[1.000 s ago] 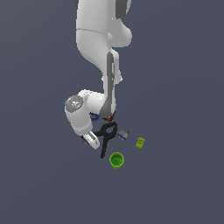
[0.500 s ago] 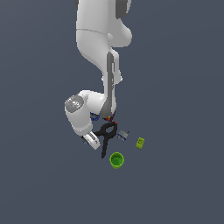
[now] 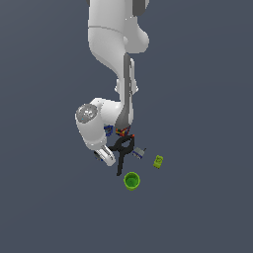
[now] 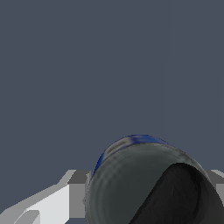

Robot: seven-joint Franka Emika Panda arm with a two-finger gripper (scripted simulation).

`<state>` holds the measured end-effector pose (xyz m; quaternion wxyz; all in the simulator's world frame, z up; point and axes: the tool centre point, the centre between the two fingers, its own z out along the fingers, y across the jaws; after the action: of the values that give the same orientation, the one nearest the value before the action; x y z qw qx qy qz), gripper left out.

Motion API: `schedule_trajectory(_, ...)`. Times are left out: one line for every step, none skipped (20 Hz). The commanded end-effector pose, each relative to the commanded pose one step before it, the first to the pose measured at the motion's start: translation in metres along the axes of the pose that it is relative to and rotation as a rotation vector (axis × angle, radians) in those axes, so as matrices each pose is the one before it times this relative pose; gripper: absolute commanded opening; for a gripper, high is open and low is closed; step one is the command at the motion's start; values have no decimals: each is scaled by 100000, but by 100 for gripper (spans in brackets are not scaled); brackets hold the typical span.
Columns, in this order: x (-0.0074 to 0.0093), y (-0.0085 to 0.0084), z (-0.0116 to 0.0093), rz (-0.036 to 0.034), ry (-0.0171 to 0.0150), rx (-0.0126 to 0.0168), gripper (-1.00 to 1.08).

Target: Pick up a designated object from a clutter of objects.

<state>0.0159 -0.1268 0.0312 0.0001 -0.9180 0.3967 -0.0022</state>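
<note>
1. The white Panda arm (image 3: 113,44) descends from the top of the exterior frame, bends at a rounded joint left of centre and reaches down to the cluster of small objects just below mid-frame, its gripper (image 3: 105,155) low at the cluster's left edge.
2. In the exterior view the arm's links cover much of the clutter; the fingertips are too small to make out, and only a sliver of blue (image 3: 108,130) shows beside the wrist, too small to identify.
3. A black clamp (image 3: 121,153) with long handles lies just right of the gripper in the frame; a small grey-blue item (image 3: 139,152), a green block (image 3: 158,161) and a green cup (image 3: 131,181) sit to its right and below.
4. In the wrist view the short blue-sided can (image 4: 148,183) with its silvery-grey top fills the lower centre and right of the picture, cut off by the bottom edge.
5. Pale grey finger pads (image 4: 78,192) flank the can on both sides; the gripper is open and not holding the can.
</note>
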Motion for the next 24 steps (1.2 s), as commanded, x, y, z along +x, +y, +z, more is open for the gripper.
schedule_trajectory(-612,-412,-1127,-66,288,295,-100)
schedule_trajectory(-355,-141,-475,0,0,0,-100)
schedule_trajectory(-386,-153,-518,0,0,0,-100)
schedule_trajectory(-417,-170,-528,-8,-69,-2,-100)
schedule_trajectory(-449,-179,-604,0,0,0,-100)
schedule_trajectory(-481,-192,-648,0,0,0,-100)
schedule_trajectory(-513,-205,-692,0,0,0,-100)
schedule_trajectory(-545,-225,-702,-12,-65,-21,-100)
schedule_trajectory(-578,-231,-784,0,0,0,-100)
schedule_trajectory(-605,-242,-823,0,0,0,-100)
schedule_trajectory(-612,-256,-797,-16,-45,-50,-100)
schedule_trajectory(-613,-245,-840,0,0,0,-100)
schedule_trajectory(-616,-247,-848,0,0,0,-100)
schedule_trajectory(-624,-262,-831,-14,-5,-67,-100)
schedule_trajectory(-624,-250,-866,0,0,0,-100)
schedule_trajectory(-633,-263,-864,-8,9,-47,-100)
schedule_trajectory(-640,-266,-879,-7,12,-47,-100)
schedule_trajectory(-644,-260,-906,0,0,0,-100)
schedule_trajectory(-661,-278,-910,-8,25,-64,-100)
schedule_trajectory(-666,-270,-945,0,0,0,-100)
schedule_trajectory(-692,-298,-951,-10,39,-89,-100)
schedule_trajectory(-705,-297,-988,-5,20,-44,-100)
schedule_trajectory(-710,-292,-1016,0,0,0,-100)
schedule_trajectory(-718,-311,-1002,-10,26,-63,-100)
